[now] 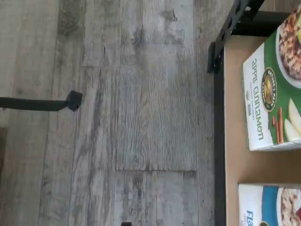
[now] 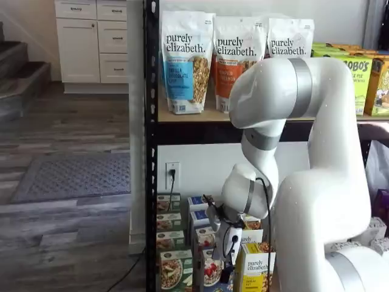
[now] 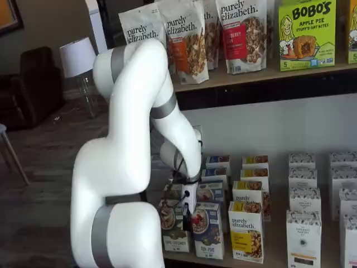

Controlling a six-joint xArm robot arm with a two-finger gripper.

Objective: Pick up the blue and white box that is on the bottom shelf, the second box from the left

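The blue and white box (image 3: 207,229) stands upright at the front of its row on the bottom shelf (image 3: 273,261), between a green-and-white box (image 3: 174,231) and a yellow-and-white box (image 3: 247,231). It shows in both shelf views (image 2: 210,271), and one corner shows in the wrist view (image 1: 270,205). My gripper (image 3: 187,206) hangs just above and in front of the blue box, seen also in a shelf view (image 2: 225,240). Its fingers are side-on and partly hidden, but they are open.
The wrist view shows grey wood floor, the shelf's black front frame (image 1: 218,141) and the green apple cinnamon box (image 1: 270,94). More box rows stand behind and to the right (image 3: 304,206). Granola bags (image 2: 187,61) fill the tier above. A black upright (image 2: 150,146) stands at the left.
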